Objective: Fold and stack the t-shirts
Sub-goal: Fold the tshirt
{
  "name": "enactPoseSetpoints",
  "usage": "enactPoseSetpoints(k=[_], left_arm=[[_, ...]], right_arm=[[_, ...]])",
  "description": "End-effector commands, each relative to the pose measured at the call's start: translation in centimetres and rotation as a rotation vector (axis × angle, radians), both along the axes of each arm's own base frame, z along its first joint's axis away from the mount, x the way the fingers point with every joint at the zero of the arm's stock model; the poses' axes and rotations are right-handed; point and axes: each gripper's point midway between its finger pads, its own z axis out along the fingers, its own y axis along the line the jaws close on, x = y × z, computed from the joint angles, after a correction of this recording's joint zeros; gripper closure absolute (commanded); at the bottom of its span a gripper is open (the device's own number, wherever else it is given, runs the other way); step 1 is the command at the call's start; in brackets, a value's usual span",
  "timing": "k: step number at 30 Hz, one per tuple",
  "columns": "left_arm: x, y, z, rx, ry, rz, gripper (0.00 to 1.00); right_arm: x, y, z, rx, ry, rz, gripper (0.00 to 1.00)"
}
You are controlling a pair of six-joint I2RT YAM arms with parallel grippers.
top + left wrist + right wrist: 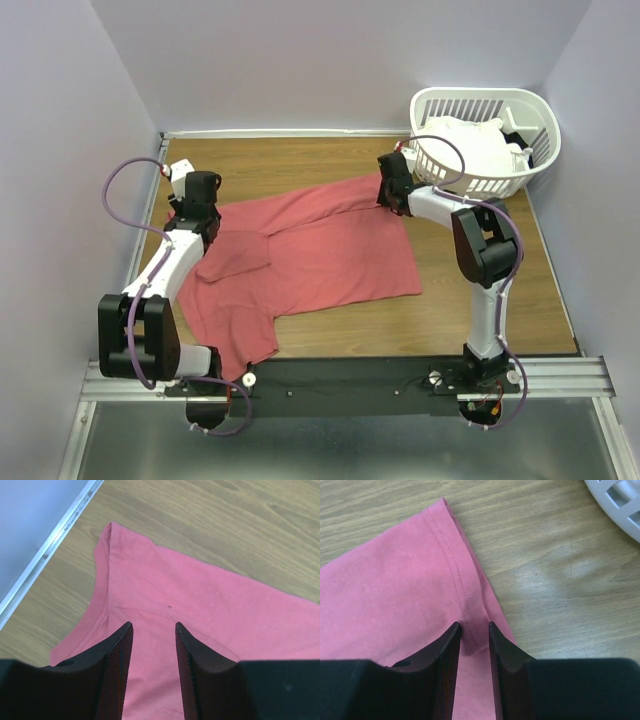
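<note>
- The dusty coral-red cotton t-shirt (pixel 320 255) lies spread across the middle of the brown wood-grain table (pixel 480 310). Its near-left part trails toward the arm bases, and one sleeve (pixel 235 258) is folded inward onto the body.
- Over the shirt's far-left corner, the left gripper (pixel 153 626) hangs with its jaws about half open. Flat cloth shows between them, and they hold nothing.
- At the shirt's far-right corner, the right gripper (pixel 473 626) straddles the stitched hem (pixel 457 575), its jaws only narrowly apart. I cannot tell whether they pinch the hem or merely bracket it.
- Furthest off, at the far right, the white slatted plastic laundry basket (pixel 540 125) holds crumpled white t-shirts (pixel 470 145), not yet folded.
- The step in hand looks like the first fold of the red shirt. The next move calls for both grippers to close on the far corners, lift them together and carry that edge toward the near side, keeping the cloth taut enough not to bunch.
</note>
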Motion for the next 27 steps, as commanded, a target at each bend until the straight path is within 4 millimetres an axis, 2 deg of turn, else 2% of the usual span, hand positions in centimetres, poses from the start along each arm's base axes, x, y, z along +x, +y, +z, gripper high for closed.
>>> enactPoseSetpoints(k=[1,7,10,12,19,27], left_arm=[[0.7,-0.3,0.5,0.004,-0.026,-0.016,0.52],[0.9,-0.7,0.6,-0.006,-0.028,-0.031,0.52],[1.0,-0.8,0.6,-0.009,-0.031,-0.035,0.52],[1.0,-0.8,0.6,-0.01,-0.031,-0.036,0.52],[1.0,-0.6,0.3,-0.001,-0.016,-0.026,0.52],[0.7,0.0,-0.8,0.016,0.025,0.005,0.52]], right_arm=[[-0.5,-1.1,-2.3,-0.027,0.03,-0.048,0.64],[-0.9,-0.9,-3.6,-0.016,0.058,-0.044,0.64],[-1.1,-1.1,-3.7,-0.022,0.06,-0.048,0.68],[-0.9,-1.3,-3.0,-0.037,0.048,-0.048,0.73],[-0.6,-3.1,-0.2,-0.146,-0.005,-0.048,0.74],[-0.5,-3.9,0.2,-0.224,-0.005,-0.022,0.72]])
